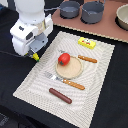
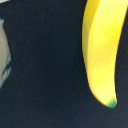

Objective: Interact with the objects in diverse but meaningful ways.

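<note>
Here the arm's gripper (image 1: 34,54) hangs off the placemat's (image 1: 100,75) edge at the exterior view's left, over dark table. A yellow banana (image 2: 102,50) shows as a small tip just under the gripper in the exterior view, and fills one side of the wrist view, its greenish end clear. Whether the jaws clench it or stand released I cannot tell; no finger shows. On the mat, a red round fruit (image 1: 64,59) rests on the tan plate (image 1: 75,70), the yellow box (image 1: 87,43) beyond, the brown sausage (image 1: 60,95) nearer.
</note>
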